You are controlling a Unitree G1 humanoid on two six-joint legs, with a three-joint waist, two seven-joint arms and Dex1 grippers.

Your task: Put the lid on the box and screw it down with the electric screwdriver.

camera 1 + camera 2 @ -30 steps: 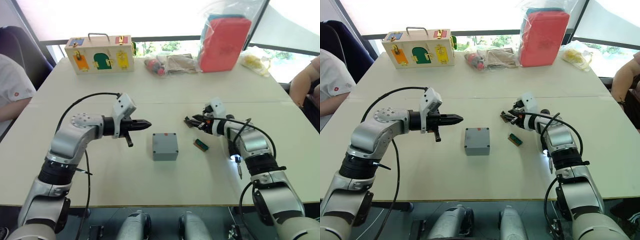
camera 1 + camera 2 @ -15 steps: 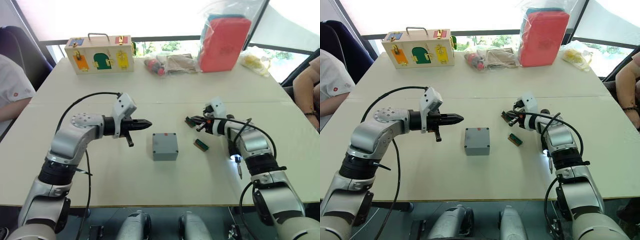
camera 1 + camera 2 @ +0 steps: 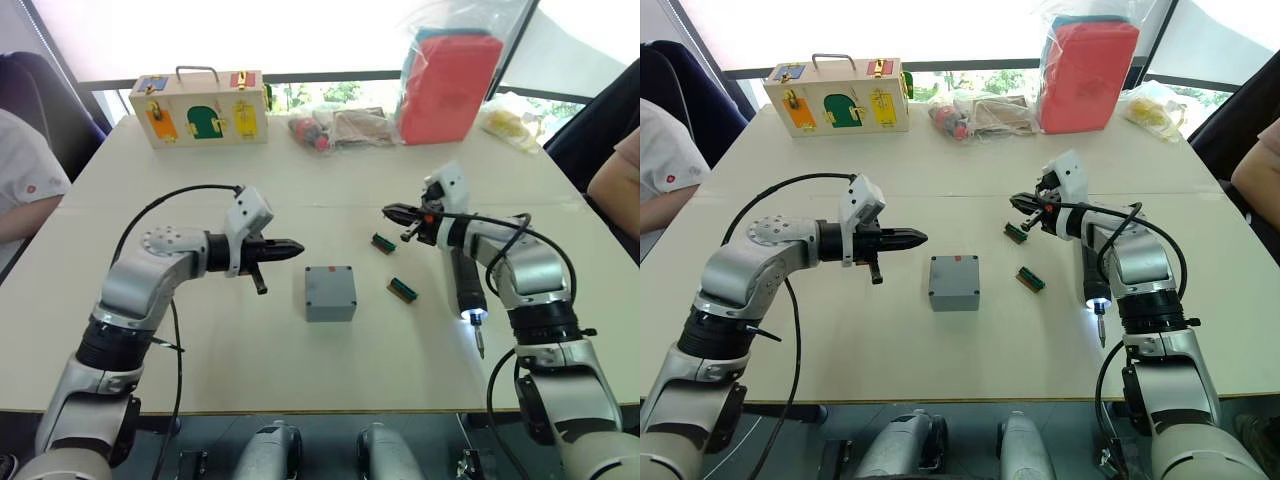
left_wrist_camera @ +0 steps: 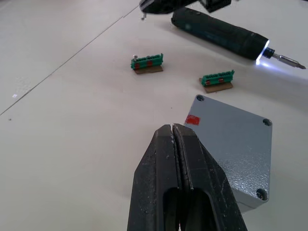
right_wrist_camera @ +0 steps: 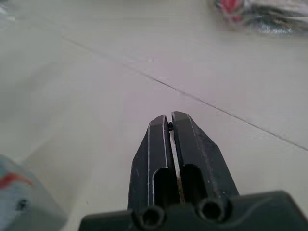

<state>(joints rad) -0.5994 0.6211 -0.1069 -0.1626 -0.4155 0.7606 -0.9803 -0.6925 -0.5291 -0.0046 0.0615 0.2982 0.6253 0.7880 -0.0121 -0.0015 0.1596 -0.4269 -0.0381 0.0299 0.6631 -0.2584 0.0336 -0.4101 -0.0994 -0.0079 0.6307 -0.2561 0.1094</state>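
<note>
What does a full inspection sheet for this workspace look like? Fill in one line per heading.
Surface: pale table, seam across the middle.
Job's things: lid seated on box; electric screwdriver lies by the right arm, tip light on.
Clutter: two green bit holders near box; wooden latch box, red pack, bags at far edge.
End effectors: left end effector shut, raised beside box; right end effector shut, near the far bit holder.
Cables: black cable loops over each arm.
Surroundings: seated people either side; window behind.
</note>
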